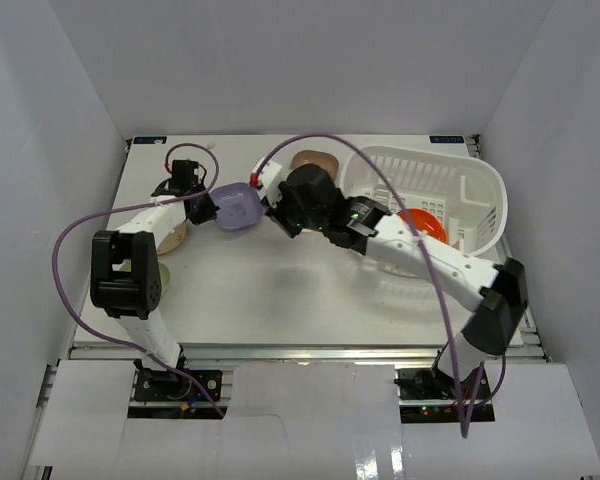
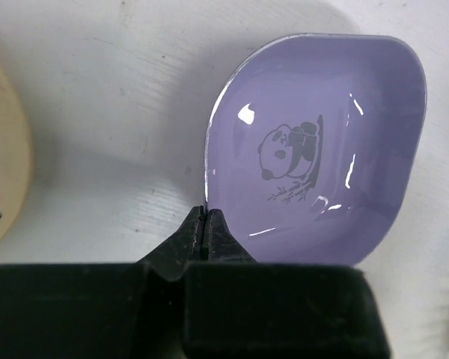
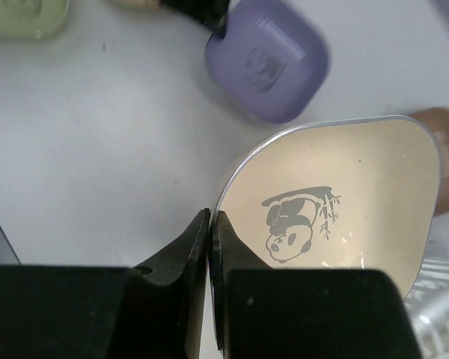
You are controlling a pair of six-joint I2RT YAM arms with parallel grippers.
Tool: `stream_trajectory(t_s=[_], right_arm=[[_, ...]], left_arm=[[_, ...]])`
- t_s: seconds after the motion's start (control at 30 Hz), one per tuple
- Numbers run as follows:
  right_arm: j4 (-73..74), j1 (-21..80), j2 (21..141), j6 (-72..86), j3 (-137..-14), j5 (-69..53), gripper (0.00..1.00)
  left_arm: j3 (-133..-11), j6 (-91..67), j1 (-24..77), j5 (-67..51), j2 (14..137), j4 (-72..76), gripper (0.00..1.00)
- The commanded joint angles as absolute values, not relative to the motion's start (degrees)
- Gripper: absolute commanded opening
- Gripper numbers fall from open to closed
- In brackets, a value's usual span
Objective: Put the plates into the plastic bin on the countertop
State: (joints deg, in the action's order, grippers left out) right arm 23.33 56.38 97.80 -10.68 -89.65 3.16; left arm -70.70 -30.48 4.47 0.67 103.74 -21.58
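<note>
Two hands: left hand (image 2: 206,213) pinches lavender plate (image 2: 314,149) rim; right hand (image 3: 211,217) pinches cream plate (image 3: 344,202) rim.
Handling: I'd judge them light, stiff, slick.

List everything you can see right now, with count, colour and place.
lavender plate: 1, lavender with panda print, back centre of table, rim in left gripper
cream plate: 1, cream with panda print, rim in right gripper, next to the lavender plate
brown plate: 1, brown, back of table beside the bin
orange plate: 1, orange, inside the bin
beige plate: 1, beige, left side, partly under the left arm
green plate: 1, pale green, left side of table
bin: 1, white lattice, back right
table: 1, white
cables: 2, purple, one looping along each arm
left gripper: 1, black, shut on lavender plate
right gripper: 1, black, shut on cream plate
</note>
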Motion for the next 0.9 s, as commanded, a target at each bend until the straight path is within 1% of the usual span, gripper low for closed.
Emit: stream_trajectory(t_s=[0.0,0.1,0.13,0.17,0.23,0.27,0.37,0.4,0.43,0.53,0.57,0.6,0.63,0.67,0.7,0.73,0.8,0.83,0.87], right_arm=[[17.6,54.8,86.3,-10.5,-90.7,10.3,0.08],[17.4,52.7,82.9,-13.4,-90.1,19.0,0.08],[17.6,50.8,82.4,-13.3,-89.4,20.2,0.08],[17.6,45.9,81.3,-12.1,-86.8,20.7,0.08],[17.4,40.4,80.2,-9.3,-83.1,19.6,0.08],[17.3,34.7,79.3,-6.2,-79.1,18.9,0.08],[16.0,26.5,78.3,-2.4,-73.3,17.8,0.08],[15.5,25.2,78.0,-0.6,-69.7,17.1,0.08],[15.4,22.7,78.0,-0.4,-68.4,15.6,0.08],[14.1,19.9,78.1,4.3,-63.8,13.7,0.08],[14.1,18.6,78.0,5.0,-63.0,13.4,0.1],[14.1,17.8,78.0,5.8,-61.5,13.2,0.14],[14.1,16.4,77.8,7.6,-60.8,11.1,0.29],[14.0,15.7,77.2,8.5,-60.1,9.4,0.38],[13.5,15.1,76.7,9.4,-59.5,8.2,0.6],[13.4,14.6,76.1,10.3,-58.6,7.3,0.68],[13.4,13.1,73.1,12.1,-58.6,6.6,0.79],[13.5,12.1,71.7,12.7,-59.4,5.7,0.86],[13.6,11.5,68.6,13.6,-60.0,5.3,0.87]], left_arm=[[-69.4,-31.0,4.5,0.1,95.5,-21.1,0.0],[-68.4,-32.1,4.5,-3.1,90.6,-20.7,0.0],[-67.9,-32.3,4.5,-4.0,89.4,-20.5,0.0],[-67.7,-32.7,4.5,-5.1,87.0,-20.2,0.0],[-67.8,-33.8,4.9,-8.1,84.7,-19.9,0.0],[-68.1,-33.8,6.2,-8.5,82.8,-20.0,0.0],[-69.9,-33.8,9.2,-8.4,80.5,-20.0,0.0],[-70.6,-34.1,11.8,-8.1,79.7,-20.0,0.0],[-72.1,-34.2,13.3,-7.2,79.5,-20.1,0.0],[-74.8,-34.5,19.5,-4.8,80.0,-20.2,0.0],[-76.2,-34.7,20.7,-4.7,80.2,-20.2,0.0],[-76.9,-34.9,22.7,-4.1,80.5,-20.3,0.0],[-77.6,-35.0,23.7,-3.7,80.9,-20.3,0.0],[-78.9,-35.1,24.5,-3.2,81.3,-20.2,0.0],[-79.4,-35.2,26.0,-3.0,81.6,-20.2,0.0],[-80.0,-35.3,26.6,-2.9,81.8,-20.1,0.0],[-82.0,-35.5,29.3,-2.0,82.8,-20.2,0.0],[-82.8,-35.3,30.1,-1.8,83.3,-20.3,0.0],[-83.7,-35.3,31.1,-1.3,84.5,-20.2,0.0]])
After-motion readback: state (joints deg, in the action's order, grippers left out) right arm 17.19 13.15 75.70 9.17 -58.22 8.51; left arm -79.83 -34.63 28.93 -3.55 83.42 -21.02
